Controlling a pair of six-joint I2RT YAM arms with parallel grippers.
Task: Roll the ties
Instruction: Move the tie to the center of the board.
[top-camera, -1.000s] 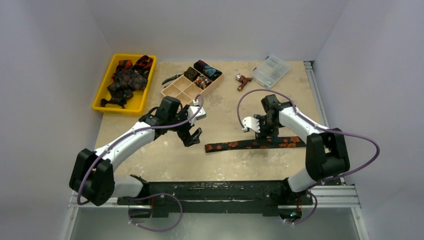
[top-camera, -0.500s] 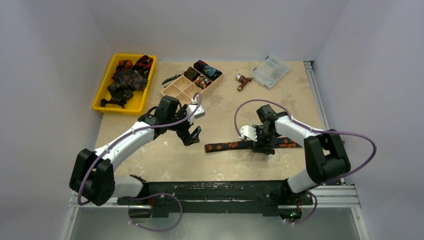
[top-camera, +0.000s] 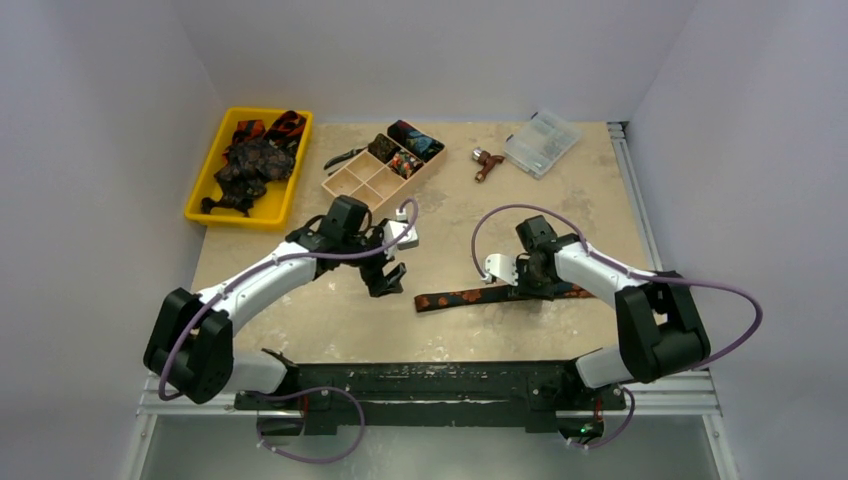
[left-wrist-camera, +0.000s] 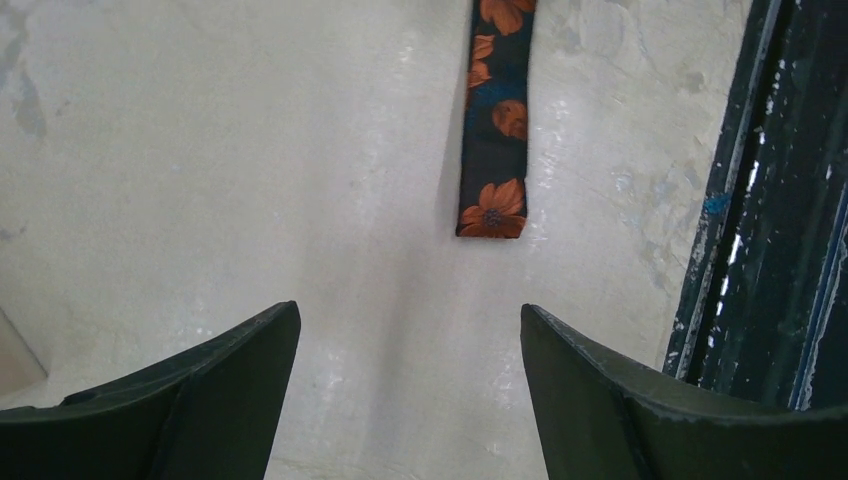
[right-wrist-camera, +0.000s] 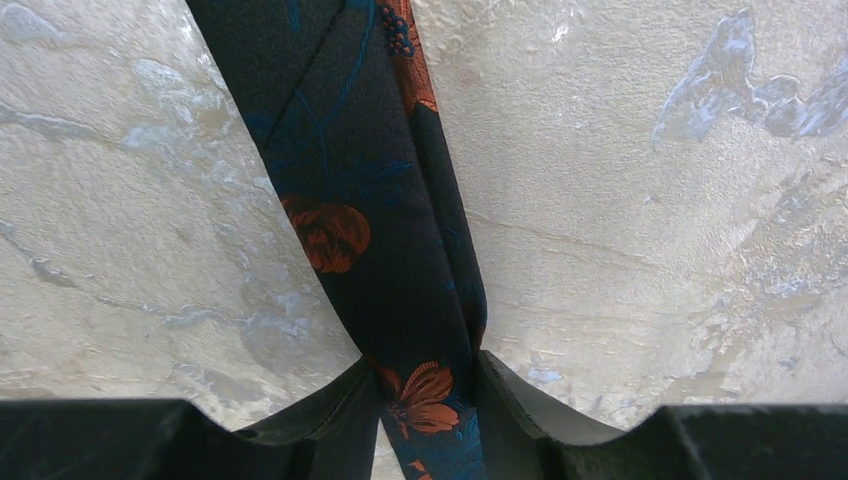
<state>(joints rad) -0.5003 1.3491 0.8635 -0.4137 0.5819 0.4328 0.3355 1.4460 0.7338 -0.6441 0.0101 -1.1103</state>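
Tie (top-camera: 465, 296), black with orange blotches, top view: flat on table (top-camera: 330, 325) just below centre of frame. Long axis left to right, left end a touch lower. Right gripper (top-camera: 528, 284) down on it, right of its middle. Left gripper (top-camera: 386, 280) just up-left of the free left end, not touching. More ties heaped in yellow tray (top-camera: 236, 222) at upper left.

Left wrist view: tie (left-wrist-camera: 495, 120) running down from top edge, cut end pointing toward left gripper (left-wrist-camera: 408, 330), ahead and slightly right of the gap. Jaws spread wide, nothing between.

Right wrist view: tie (right-wrist-camera: 370, 200) slanting from upper left to bottom centre, passing between the fingers of right gripper (right-wrist-camera: 425, 405). Clenched on the tie, fabric bunched narrow at the pinch.

Likely next: left arm, nearer the free end, to start the roll there.
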